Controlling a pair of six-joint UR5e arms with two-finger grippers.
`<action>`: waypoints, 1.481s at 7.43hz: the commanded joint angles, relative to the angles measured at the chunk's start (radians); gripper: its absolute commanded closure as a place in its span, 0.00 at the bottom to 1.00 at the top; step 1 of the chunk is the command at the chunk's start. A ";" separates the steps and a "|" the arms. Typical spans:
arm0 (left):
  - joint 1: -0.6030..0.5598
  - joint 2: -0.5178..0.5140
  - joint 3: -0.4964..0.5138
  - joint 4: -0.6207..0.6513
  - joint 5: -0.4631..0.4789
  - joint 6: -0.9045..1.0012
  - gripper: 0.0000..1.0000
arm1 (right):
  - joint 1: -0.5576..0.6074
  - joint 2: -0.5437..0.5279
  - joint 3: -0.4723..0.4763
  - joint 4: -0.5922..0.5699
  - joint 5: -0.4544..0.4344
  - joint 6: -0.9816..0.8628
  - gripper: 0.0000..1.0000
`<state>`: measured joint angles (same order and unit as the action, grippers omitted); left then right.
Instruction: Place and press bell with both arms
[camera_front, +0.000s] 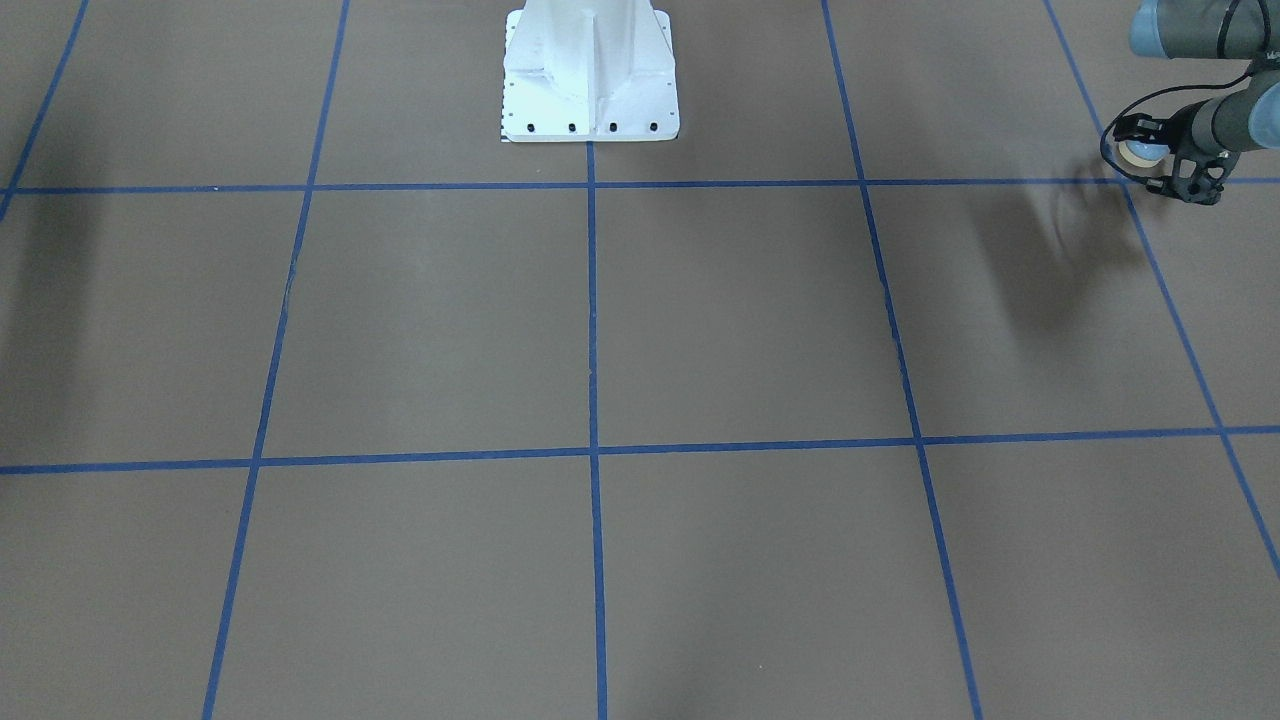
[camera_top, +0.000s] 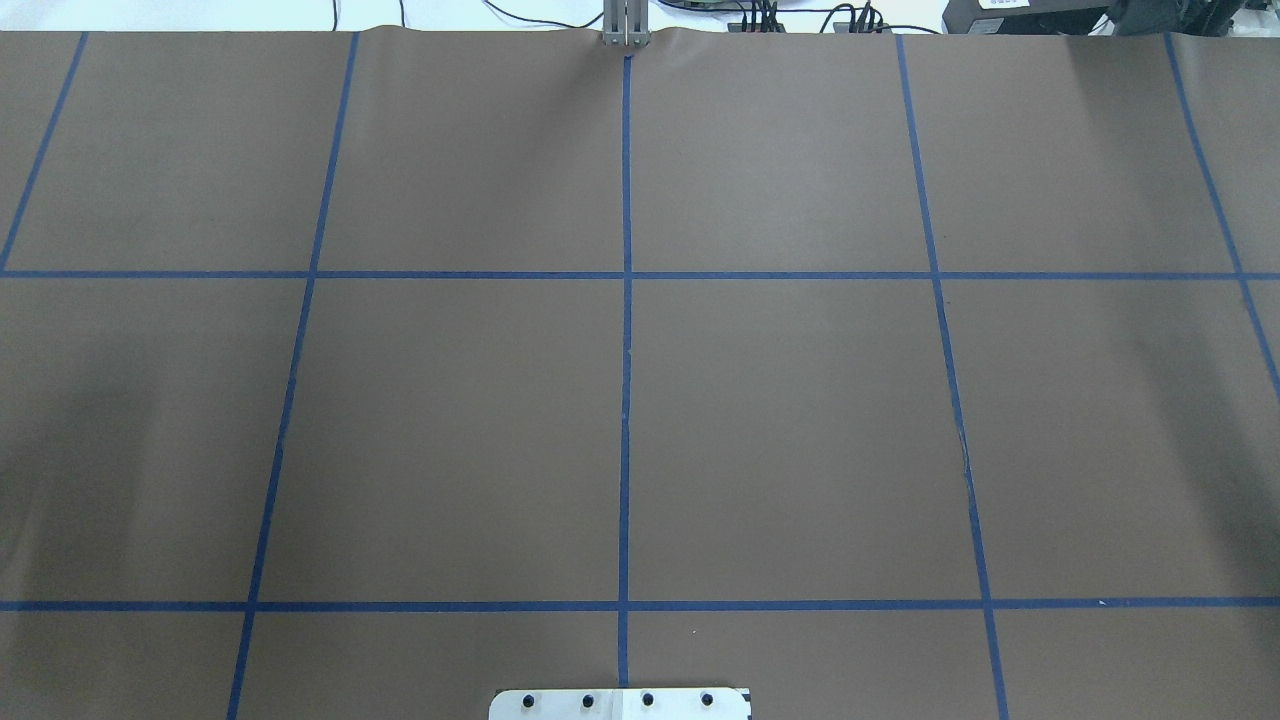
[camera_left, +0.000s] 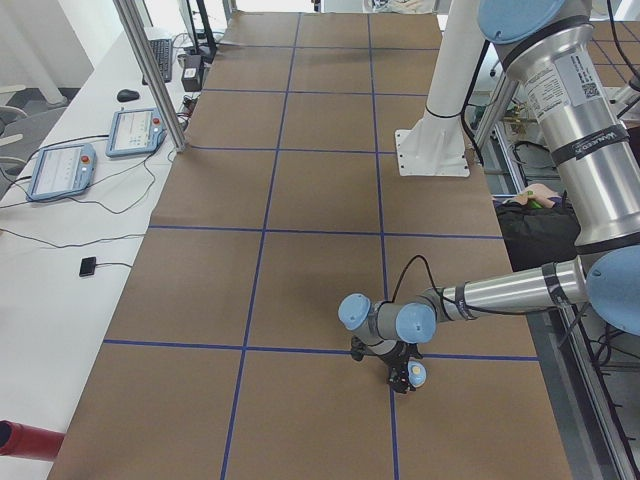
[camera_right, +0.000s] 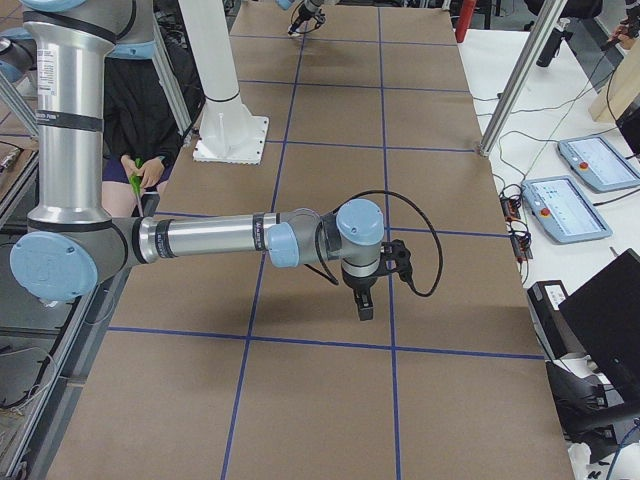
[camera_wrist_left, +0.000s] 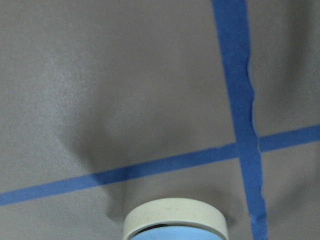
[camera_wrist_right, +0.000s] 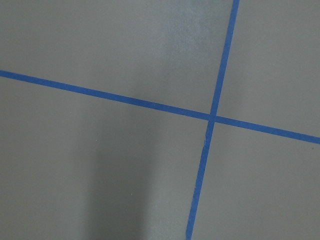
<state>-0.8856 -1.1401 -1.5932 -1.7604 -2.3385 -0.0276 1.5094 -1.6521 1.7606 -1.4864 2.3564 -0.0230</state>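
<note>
My left gripper (camera_front: 1150, 160) is shut on the bell (camera_front: 1138, 153), a light-blue dome with a cream base ring. It holds the bell just above the brown table near a blue tape crossing. The exterior left view shows the same gripper (camera_left: 405, 378) and bell (camera_left: 416, 375). In the left wrist view the bell's cream ring (camera_wrist_left: 175, 217) sits at the bottom edge beside a tape crossing. My right gripper (camera_right: 365, 305) shows clearly only in the exterior right view, pointing down well above the table. I cannot tell whether it is open or shut. The overhead view shows neither arm.
The white pedestal (camera_front: 590, 80) is bolted at the table's robot side. Blue tape lines (camera_top: 625, 350) divide the brown table into squares. Teach pendants (camera_left: 135, 130) and a metal post (camera_left: 150, 70) stand along the far side. A seated person (camera_right: 135, 170) is behind the robot.
</note>
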 joint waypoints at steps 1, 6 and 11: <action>0.000 -0.003 0.005 -0.001 0.001 0.002 0.18 | 0.000 0.000 0.000 0.002 0.000 0.000 0.00; 0.004 -0.006 0.010 -0.002 0.001 0.002 0.29 | 0.000 0.000 0.007 0.000 0.001 0.000 0.00; 0.004 0.002 -0.034 -0.039 0.001 0.003 0.68 | 0.000 -0.002 0.010 0.000 0.000 -0.002 0.00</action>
<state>-0.8819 -1.1482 -1.5982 -1.7978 -2.3384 -0.0245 1.5095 -1.6535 1.7698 -1.4864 2.3563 -0.0245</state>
